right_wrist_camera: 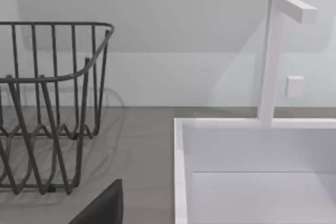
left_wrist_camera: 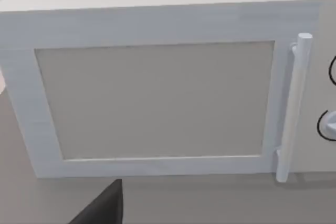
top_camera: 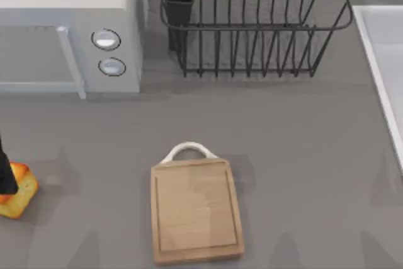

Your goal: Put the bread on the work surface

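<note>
Left gripper (top_camera: 5,177): a dark part of it shows at the far left edge of the top view, touching or overlapping the bread (top_camera: 17,190); whether its fingers are spread or pinching the bread cannot be told. A dark finger (left_wrist_camera: 102,205) also shows in the left wrist view, which faces the microwave (left_wrist_camera: 157,98). Right gripper: a dark finger (right_wrist_camera: 102,205) shows in the right wrist view, facing the rack (right_wrist_camera: 50,103) and the sink (right_wrist_camera: 252,171); its state cannot be told either, and this arm seems parked.

Bread: a small golden block with toasted orange patches, at the left edge of the grey counter (top_camera: 302,143), well apart from the board (top_camera: 196,212). It is probably light, soft and crumbly, with a dry crust that should not slip. A gentle pinch across two opposite flat sides, near mid-height, seems best; hard pressure could crush it.

Board: light wood, grooved border, white loop handle (top_camera: 187,151) pointing toward the rack; it lies flat near the middle front, bare, and much larger than the bread, so placement looks forgiving.

Room: microwave at rear left, wire rack at rear centre, sink at right. The path from bread to board crosses open counter.
</note>
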